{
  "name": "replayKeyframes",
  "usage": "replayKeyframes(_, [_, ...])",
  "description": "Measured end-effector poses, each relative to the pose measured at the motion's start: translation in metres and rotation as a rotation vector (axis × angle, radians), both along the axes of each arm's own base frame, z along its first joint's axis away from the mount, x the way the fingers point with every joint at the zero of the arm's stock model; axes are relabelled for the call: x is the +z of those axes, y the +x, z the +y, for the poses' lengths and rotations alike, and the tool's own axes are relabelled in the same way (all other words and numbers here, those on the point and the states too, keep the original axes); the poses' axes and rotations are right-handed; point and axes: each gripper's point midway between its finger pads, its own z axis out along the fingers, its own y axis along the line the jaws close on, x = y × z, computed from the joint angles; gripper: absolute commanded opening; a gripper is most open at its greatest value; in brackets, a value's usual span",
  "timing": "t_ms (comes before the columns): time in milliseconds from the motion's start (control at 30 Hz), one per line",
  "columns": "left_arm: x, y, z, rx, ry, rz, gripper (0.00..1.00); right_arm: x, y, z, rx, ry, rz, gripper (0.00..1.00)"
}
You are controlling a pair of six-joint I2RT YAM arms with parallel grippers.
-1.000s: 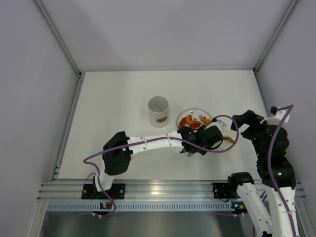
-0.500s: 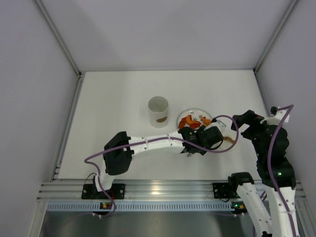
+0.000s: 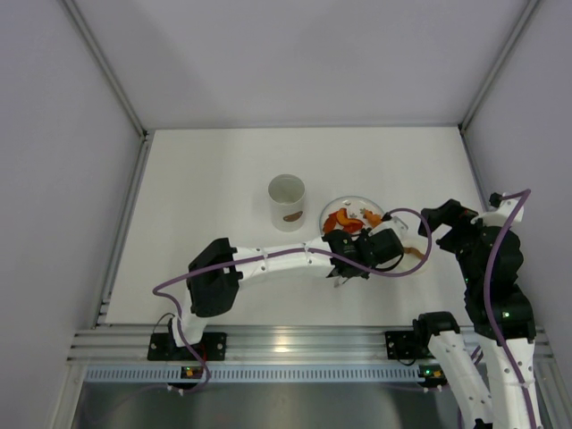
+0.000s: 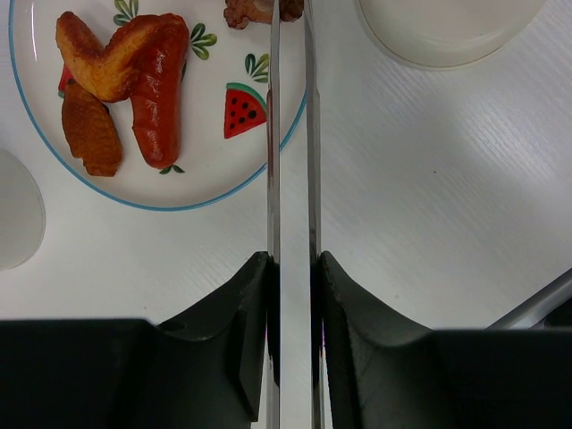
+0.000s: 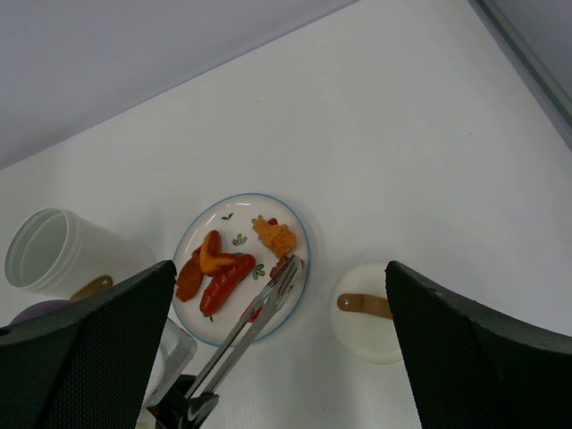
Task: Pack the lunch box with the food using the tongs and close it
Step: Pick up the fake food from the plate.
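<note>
Desk carries everything. Lunch box upright, lid off, ahead-left of left end effector. Plate directly ahead. Left end effector clenched on tongs, tips at brown piece, plate's right rim. Right end effector released, empty. Squeeze firmly, lift straight, clear rim, then swing left.

Lunch box: white cylindrical cup with a brown mark on its side, upright and open on the surface, at 9 o'clock from the food. Food: orange-red and brown pieces lying on the plate. Tongs: metal blades nearly together, tips at a brown piece at the plate's 3 o'clock edge.
</note>
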Motion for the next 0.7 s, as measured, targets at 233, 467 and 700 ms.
replayKeyframes(233, [0.0009,0.0032,0.0019,0.012,0.006,-0.017,0.29,0.0,0.0,0.0,0.0,0.0,0.0,0.99])
replayKeyframes(467, [0.0019,0.0061,0.0048,0.025,0.015,-0.033,0.24,0.0,0.0,0.0,0.0,0.0,0.0,1.0])
replayKeyframes(700, [0.0046,0.0086,0.007,0.036,0.019,-0.049,0.22,0.0008,-0.0001,0.0001,0.0,0.001,-0.002,1.0])
